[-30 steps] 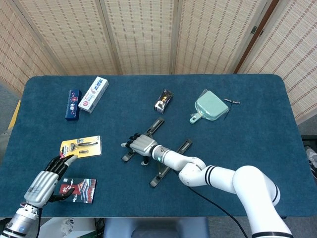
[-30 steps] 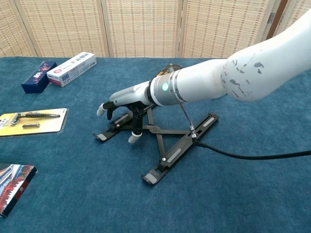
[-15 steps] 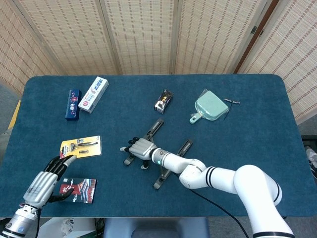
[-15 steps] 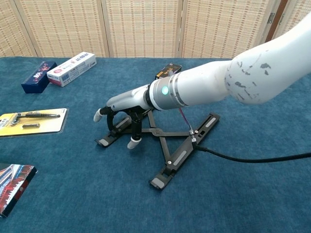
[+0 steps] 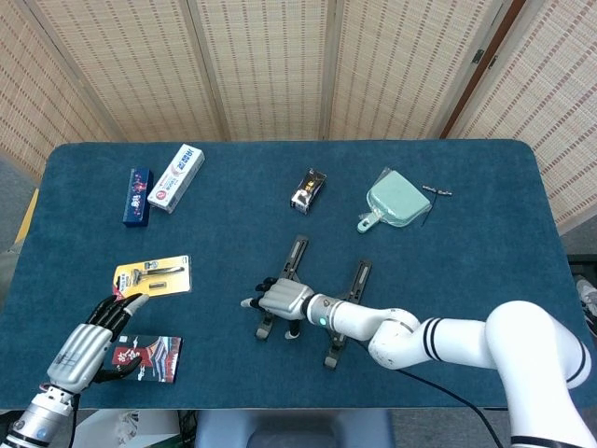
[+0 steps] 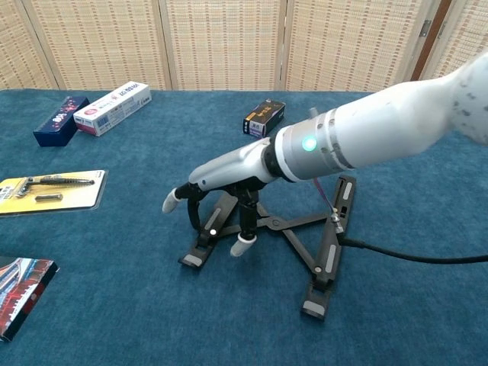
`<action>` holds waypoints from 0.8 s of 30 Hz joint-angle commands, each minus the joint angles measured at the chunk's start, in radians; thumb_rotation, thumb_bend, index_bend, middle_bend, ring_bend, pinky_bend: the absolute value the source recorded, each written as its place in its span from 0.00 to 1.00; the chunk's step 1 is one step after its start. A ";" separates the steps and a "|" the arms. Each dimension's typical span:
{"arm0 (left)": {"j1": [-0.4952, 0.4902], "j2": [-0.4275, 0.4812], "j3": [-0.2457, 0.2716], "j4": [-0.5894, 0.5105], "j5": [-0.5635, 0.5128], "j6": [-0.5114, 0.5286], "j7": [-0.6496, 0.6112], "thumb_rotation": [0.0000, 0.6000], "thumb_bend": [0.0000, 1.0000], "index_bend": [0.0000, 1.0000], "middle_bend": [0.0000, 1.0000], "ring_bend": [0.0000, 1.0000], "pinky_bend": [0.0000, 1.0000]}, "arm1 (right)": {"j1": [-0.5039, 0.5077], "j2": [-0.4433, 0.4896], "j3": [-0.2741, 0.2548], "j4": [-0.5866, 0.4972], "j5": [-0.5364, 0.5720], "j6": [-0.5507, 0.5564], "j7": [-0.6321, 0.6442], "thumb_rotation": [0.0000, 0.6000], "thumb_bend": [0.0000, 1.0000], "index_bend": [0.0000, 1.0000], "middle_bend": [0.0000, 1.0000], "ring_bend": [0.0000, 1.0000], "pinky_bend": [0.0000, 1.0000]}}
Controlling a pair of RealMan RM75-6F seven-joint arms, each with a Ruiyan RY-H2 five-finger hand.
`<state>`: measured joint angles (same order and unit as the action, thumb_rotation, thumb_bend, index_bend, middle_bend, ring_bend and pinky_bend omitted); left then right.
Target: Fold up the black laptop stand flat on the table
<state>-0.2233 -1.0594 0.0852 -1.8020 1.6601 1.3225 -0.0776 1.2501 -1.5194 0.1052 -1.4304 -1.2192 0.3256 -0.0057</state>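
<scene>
Black laptop stand (image 6: 282, 236) near the tabletop's front edge, rails apart, crossbars flat, so folding looks unfinished; right hand (image 6: 221, 187) straddles its left rail; left hand (image 5: 89, 341) spread, idle at the front-left corner.

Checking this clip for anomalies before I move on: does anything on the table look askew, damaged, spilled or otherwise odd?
Nothing looks spilled or broken. The black folding laptop stand is only part-folded, its crossed struts lying flat on the blue cloth-covered table while the right hand straddles its left rail. A black cable trails from the stand area.
</scene>
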 commanded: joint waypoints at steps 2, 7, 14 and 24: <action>-0.017 0.007 -0.008 0.001 0.000 -0.017 -0.021 1.00 0.27 0.01 0.08 0.11 0.01 | -0.066 0.099 -0.029 -0.115 -0.035 0.096 -0.015 1.00 0.11 0.00 0.21 0.00 0.00; -0.085 0.013 -0.046 0.025 0.005 -0.076 -0.035 1.00 0.27 0.01 0.08 0.11 0.01 | -0.157 0.190 -0.067 -0.184 -0.127 0.258 -0.065 1.00 0.11 0.00 0.09 0.00 0.00; -0.196 -0.044 -0.113 0.114 -0.002 -0.164 -0.046 1.00 0.27 0.01 0.08 0.11 0.01 | -0.280 0.288 -0.138 -0.229 -0.201 0.429 -0.174 1.00 0.09 0.00 0.03 0.00 0.00; -0.327 -0.184 -0.170 0.282 -0.024 -0.258 -0.090 1.00 0.24 0.00 0.08 0.11 0.01 | -0.408 0.257 -0.177 -0.181 -0.174 0.550 -0.335 1.00 0.03 0.00 0.00 0.00 0.00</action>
<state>-0.5256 -1.2168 -0.0713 -1.5478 1.6453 1.0853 -0.1556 0.8638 -1.2465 -0.0657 -1.6265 -1.4023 0.8584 -0.3136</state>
